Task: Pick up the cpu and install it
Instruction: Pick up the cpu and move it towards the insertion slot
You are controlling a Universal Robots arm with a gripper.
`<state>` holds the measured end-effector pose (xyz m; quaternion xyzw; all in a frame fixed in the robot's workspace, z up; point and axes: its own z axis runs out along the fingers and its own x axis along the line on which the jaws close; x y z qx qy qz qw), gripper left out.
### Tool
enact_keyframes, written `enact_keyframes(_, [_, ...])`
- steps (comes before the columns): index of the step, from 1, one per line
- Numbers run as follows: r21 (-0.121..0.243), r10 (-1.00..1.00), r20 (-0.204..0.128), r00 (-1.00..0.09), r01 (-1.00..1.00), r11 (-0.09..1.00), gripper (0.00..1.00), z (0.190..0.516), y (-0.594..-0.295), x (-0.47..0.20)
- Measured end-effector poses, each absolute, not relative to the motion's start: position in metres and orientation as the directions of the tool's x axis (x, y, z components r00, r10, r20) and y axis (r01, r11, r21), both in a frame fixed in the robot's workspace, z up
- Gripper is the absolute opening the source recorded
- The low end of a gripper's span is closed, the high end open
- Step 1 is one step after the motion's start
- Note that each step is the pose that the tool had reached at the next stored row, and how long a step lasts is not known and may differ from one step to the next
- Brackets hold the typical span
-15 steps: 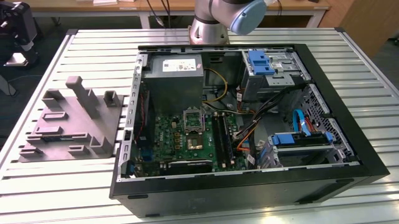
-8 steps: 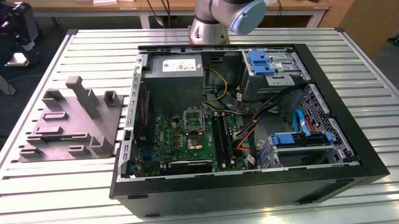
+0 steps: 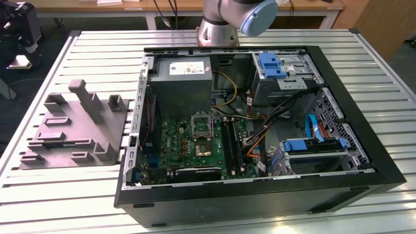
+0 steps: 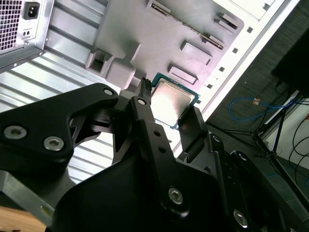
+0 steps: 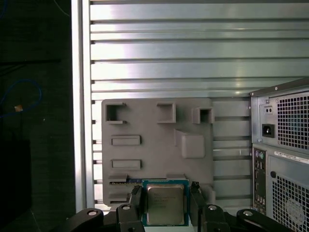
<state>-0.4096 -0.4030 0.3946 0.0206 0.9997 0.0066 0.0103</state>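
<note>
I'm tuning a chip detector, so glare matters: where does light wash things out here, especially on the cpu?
Second wrist view: the cpu, gripped in the claw, has a bright washed-out patch across its metal top. First wrist view: its top reads evenly grey, but the table slats carry bright reflected bands. Exterior view: soft, even light, no hot spots.

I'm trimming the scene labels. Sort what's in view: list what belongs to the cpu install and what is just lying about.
In the job: the cpu, clamped in the tool; the motherboard socket in the open case.
Lying about: the grey tray, the power supply, the blue drive bracket, the slatted table.
</note>
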Motion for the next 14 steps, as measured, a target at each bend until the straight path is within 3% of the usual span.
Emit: enact_keyframes(14, [0.014, 0.041, -0.020, -0.999, 0.041, 0.999, 0.47, 0.3946, -0.4030, -0.4054])
